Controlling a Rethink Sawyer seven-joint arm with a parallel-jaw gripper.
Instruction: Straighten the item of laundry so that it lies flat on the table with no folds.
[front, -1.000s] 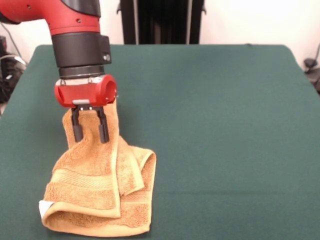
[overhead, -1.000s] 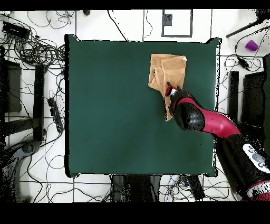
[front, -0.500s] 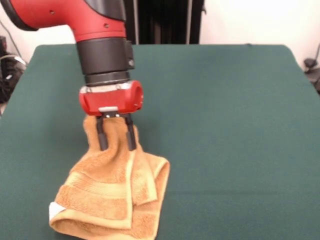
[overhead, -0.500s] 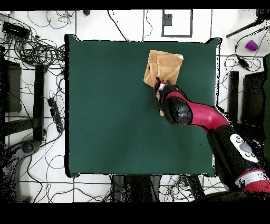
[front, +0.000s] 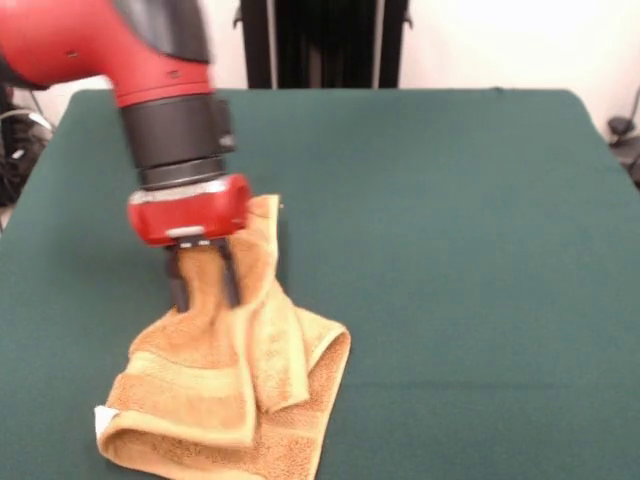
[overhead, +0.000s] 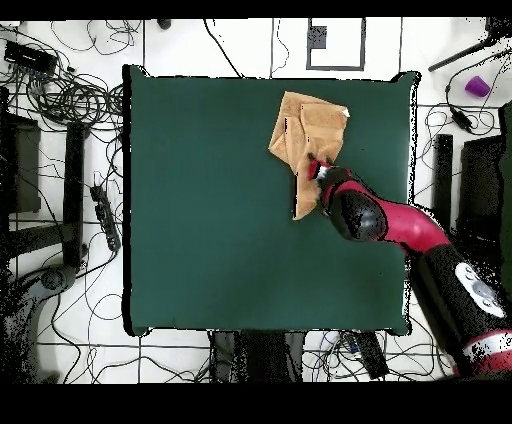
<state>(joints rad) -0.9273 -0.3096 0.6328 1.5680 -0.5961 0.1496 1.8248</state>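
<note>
One crumpled, folded orange towel (front: 235, 385) is lifted at a corner, clamped in the end effector (front: 203, 285).

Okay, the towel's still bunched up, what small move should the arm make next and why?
Probably keep pulling the held end away from the heap: the gripper grips a raised end of the hand towel, whose remainder lies doubled over itself on the table.
</note>
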